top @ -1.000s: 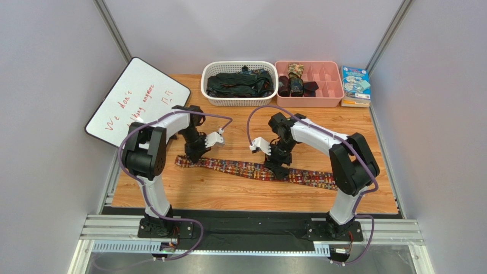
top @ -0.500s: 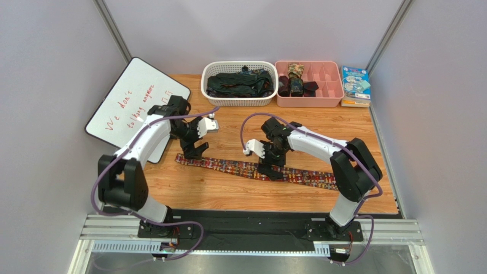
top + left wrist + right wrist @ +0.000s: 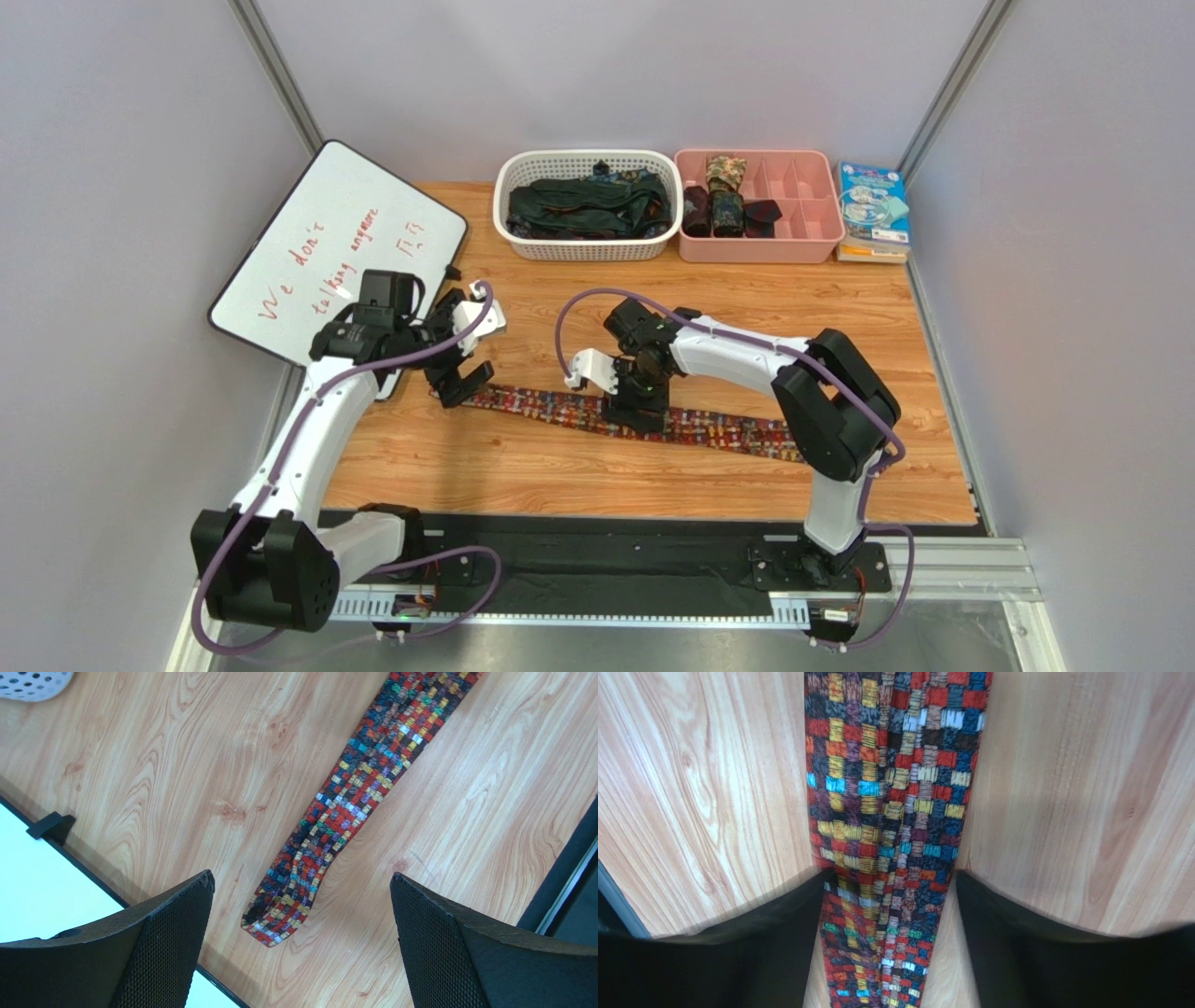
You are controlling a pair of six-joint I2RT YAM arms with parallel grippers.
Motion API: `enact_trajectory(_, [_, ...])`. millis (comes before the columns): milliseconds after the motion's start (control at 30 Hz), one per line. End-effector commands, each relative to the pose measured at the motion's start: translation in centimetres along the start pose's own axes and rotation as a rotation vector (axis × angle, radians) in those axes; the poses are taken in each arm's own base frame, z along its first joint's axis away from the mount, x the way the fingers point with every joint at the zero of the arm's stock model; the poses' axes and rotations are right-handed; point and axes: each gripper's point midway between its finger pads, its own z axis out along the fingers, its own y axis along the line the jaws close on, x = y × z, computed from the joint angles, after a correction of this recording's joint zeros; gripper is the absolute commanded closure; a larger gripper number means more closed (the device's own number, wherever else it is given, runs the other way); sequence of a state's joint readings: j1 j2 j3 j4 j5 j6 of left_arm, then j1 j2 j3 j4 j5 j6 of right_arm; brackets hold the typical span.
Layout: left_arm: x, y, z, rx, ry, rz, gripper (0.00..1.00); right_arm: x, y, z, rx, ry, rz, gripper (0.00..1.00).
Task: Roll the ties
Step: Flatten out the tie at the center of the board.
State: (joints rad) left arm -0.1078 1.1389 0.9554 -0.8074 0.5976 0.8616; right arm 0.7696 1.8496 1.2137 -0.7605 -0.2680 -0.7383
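Left gripper [image 3: 300, 882] gapes above the patterned tie [image 3: 337, 812]'s lower-centre tip; right gripper [image 3: 892, 876] straddles it unclamped; I'd pinch squarely.

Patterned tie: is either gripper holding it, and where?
Neither holds the tie: left gripper open above its narrow end, right gripper open astride its middle.

Red handwriting on the whiteboard [image 3: 323, 210]: "We don't", then apparently "talking anymore"; further marks illegible.
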Motion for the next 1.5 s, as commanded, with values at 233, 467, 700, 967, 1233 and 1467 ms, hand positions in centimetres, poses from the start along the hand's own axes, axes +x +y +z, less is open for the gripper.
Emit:
enact_trajectory(233, [0.0,-4.2,0.5,0.212,-0.111,0.310,0.15,1.2,2.8,0.5,-0.199,-0.016,0.006,0.94])
enact_trajectory(467, [2.3,-4.5,4.1,0.355,-0.016,0.460,0.00,0.7,3.3,-1.6,-0.271,-0.060,0.039,0.66])
enact_trajectory(700, [3.9,-2.1,7.8,0.350,0.063,0.584,0.00,0.1,1.3,-3.8,-0.206,-0.100,0.145,0.32])
enact_trajectory(967, [4.0,-4.3,11.9,0.466,0.147,0.620,0.05,1.4,0.8,-2.9,-0.060,-0.114,0.292,0.06])
enact_trajectory(1233, [3.4,-3.6,13.7,0.454,0.219,0.615,0.34,4.8,0.6,-1.4,0.024,0.027,0.201,0.02])
enact_trajectory(1467, [4.6,-4.5,13.4,0.488,0.301,0.585,0.69,7.0,0.1,-0.4,0.011,0.091,0.128,0.30])
